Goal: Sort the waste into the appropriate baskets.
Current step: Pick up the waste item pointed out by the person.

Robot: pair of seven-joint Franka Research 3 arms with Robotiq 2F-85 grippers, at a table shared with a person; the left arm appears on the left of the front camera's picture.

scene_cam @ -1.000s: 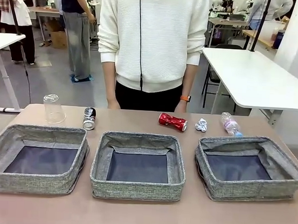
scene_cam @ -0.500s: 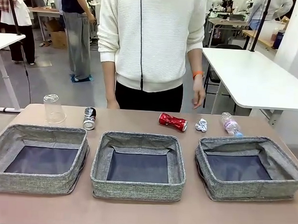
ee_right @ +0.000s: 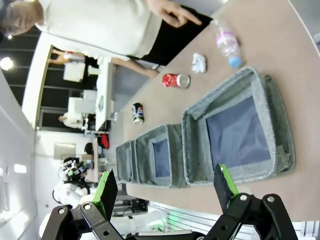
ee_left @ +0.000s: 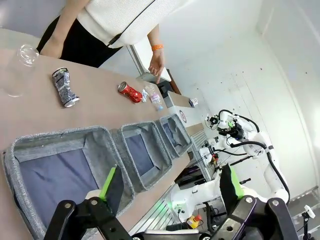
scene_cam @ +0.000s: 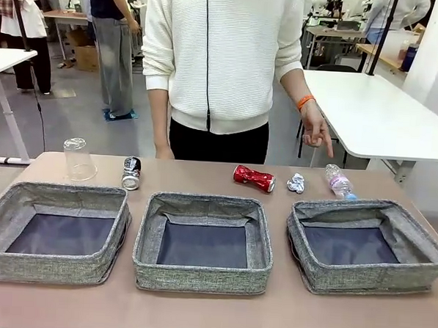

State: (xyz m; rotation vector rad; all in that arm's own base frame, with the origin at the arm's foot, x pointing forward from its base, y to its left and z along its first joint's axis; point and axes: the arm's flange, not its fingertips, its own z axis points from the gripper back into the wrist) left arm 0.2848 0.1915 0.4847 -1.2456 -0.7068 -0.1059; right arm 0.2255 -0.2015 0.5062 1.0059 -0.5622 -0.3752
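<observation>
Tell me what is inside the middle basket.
In the middle basket only its dark flat bottom shows. In the front view its near wall covers the bottom's front strip.

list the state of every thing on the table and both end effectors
cup, upside down
dark can, crushed, on its side
red can, crushed, on its side
paper ball, crumpled
bottle, on its side, capped
left basket, empty
middle basket, empty
right basket, empty
left end effector, open
right end effector, open

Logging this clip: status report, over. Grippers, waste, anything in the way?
Left gripper, right gripper open, empty. Clear cup, crushed dark can, crushed red can, paper ball, plastic bottle on table beyond baskets; baskets empty. Person's hand points toward bottle.
</observation>
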